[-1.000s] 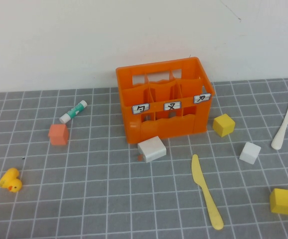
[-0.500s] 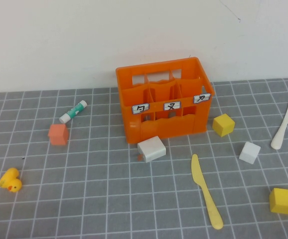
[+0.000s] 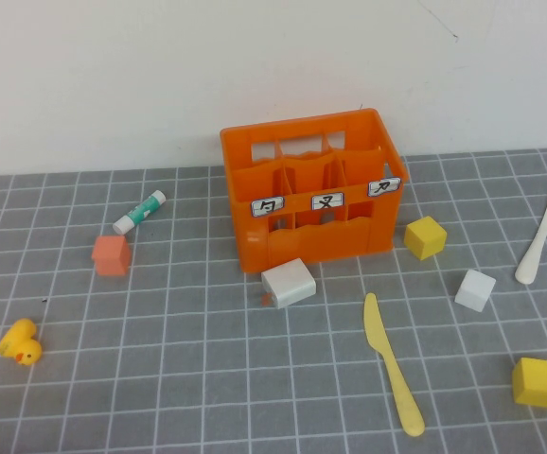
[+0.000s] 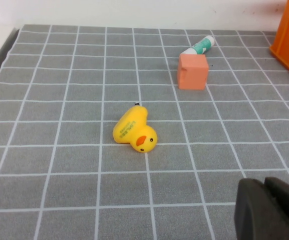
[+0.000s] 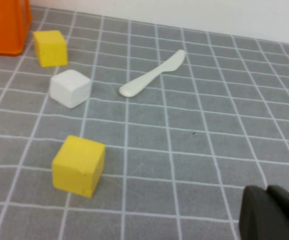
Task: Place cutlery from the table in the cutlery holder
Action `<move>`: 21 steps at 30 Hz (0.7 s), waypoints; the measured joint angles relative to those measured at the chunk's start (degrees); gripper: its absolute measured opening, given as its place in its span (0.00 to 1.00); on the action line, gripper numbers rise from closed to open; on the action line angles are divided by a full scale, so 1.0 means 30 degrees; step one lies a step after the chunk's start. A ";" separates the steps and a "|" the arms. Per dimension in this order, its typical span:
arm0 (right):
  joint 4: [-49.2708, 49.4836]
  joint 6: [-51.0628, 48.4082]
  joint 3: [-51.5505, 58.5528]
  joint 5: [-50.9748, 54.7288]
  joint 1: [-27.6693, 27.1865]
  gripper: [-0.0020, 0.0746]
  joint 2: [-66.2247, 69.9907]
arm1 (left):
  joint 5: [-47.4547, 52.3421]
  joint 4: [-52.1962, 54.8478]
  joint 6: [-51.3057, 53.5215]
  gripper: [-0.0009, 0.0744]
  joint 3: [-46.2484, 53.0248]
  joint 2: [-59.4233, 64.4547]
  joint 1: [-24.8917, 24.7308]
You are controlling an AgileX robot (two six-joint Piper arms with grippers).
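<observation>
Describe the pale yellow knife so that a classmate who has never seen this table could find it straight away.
Start at the orange crate near the wall. On the grey table in front of it, toward the robot's right, lies the pale yellow knife, flat, past the white block. Unlike the white knife further right, it is yellow, and unlike the yellow cubes it is long and thin.

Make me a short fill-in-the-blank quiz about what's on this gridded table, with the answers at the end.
1. The crate is coloured ____.
2. The number of knives lying on the table, one white and one pale yellow, is ____.
3. The toy near the table's left edge is a yellow ____.
4. The glue stick lies just behind the ____ cube.

Answers: orange; two; duck; orange
</observation>
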 joint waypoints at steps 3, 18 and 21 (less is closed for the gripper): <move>0.0000 -0.0365 0.0000 0.0009 0.0291 0.02 -0.0009 | 0.0000 0.0000 0.0000 0.01 0.0000 0.0000 0.0000; -0.0320 0.1980 0.0000 0.0041 0.0345 0.02 -0.0041 | 0.0000 0.0000 -0.0036 0.01 0.0000 0.0000 0.0000; -0.1299 0.3055 0.0000 0.0049 0.0345 0.02 -0.0041 | 0.0000 0.0000 -0.0036 0.01 0.0000 0.0000 0.0000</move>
